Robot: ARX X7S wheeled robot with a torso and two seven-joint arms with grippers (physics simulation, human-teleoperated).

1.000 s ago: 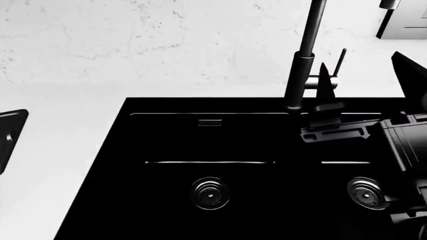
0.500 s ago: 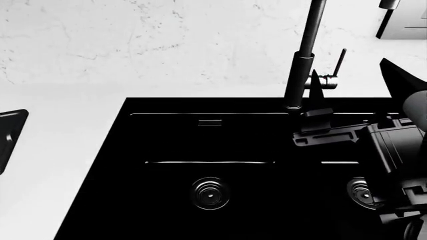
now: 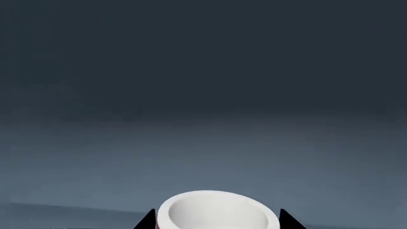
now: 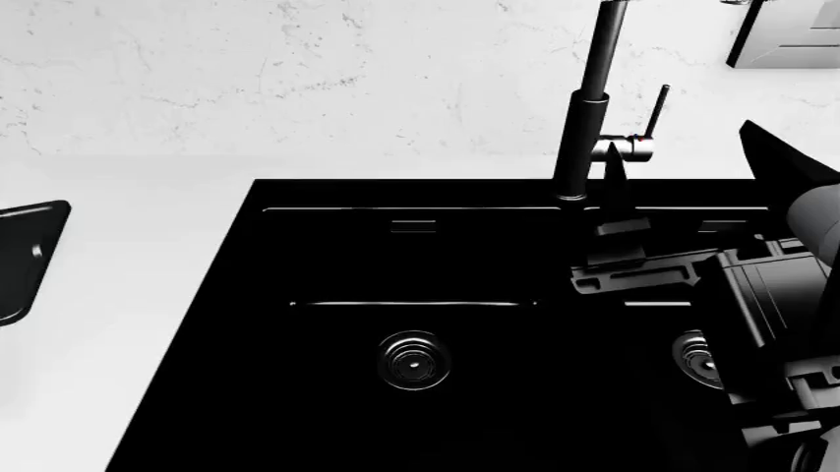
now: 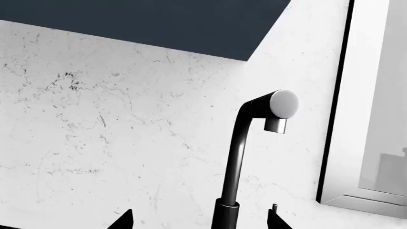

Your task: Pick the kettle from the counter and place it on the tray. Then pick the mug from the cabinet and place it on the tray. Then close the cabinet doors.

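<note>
View has dropped slightly since earlier frame: sink (image 4: 407, 334) and faucet (image 4: 587, 108) sit higher, tray (image 4: 24, 258) corner shows more at table's (image 4: 118, 295) left edge. Left gripper (image 3: 216, 223) jaws hold mug (image 3: 218, 210). Right gripper (image 4: 683, 211) over sink's right basin, jaws wide.

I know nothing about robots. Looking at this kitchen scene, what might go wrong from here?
The right tool hangs open, seemingly close to the faucet; a careless swing might knock it.
The mug sits between the left tool's tips with only its rim showing. I cannot tell how firm the grip is, so it might slip.
The tray is barely inside the head view's edge, so placing things there may be hard to watch.
</note>
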